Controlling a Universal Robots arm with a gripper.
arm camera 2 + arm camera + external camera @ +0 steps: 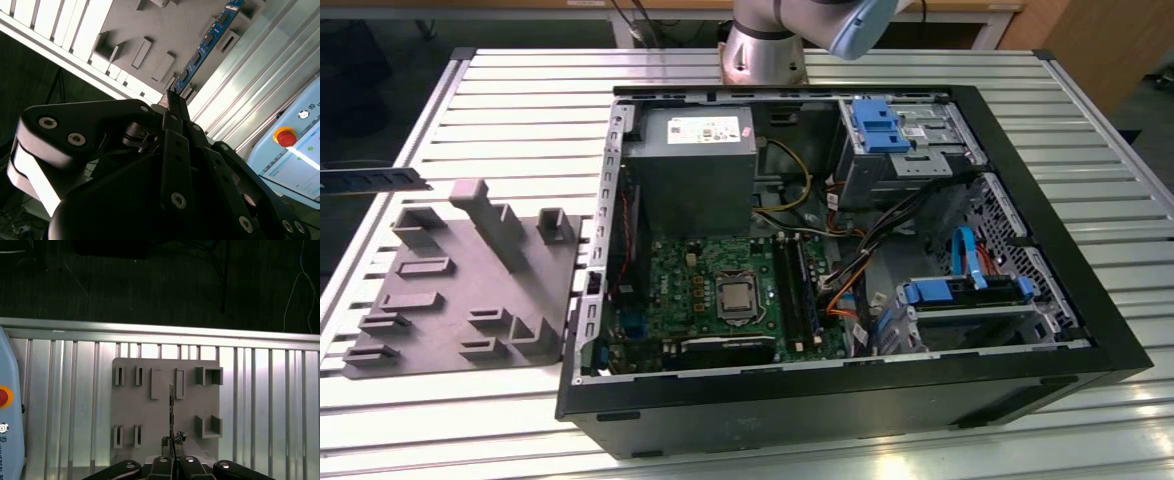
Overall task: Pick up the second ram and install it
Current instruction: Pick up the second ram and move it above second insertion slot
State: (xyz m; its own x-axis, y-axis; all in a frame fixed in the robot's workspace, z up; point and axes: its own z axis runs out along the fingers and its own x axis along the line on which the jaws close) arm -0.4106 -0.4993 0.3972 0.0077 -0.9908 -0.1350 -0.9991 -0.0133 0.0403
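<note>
I read the gripper (172, 441) as clamped on the second ram (206, 44). In both wrist views the blue stick projects from between the closed fingertips. The stick extends edge-on over the grey fixture plate (150, 415). It does not touch the plate. The plate lies on the slatted table (520, 100), to the exterior view's left of the open computer case (854, 410).

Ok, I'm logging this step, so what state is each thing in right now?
gripper: shut on the memory stick.
memory stick: held near its middle, over the gray holder.
computer case: lying flat, side open.
</note>
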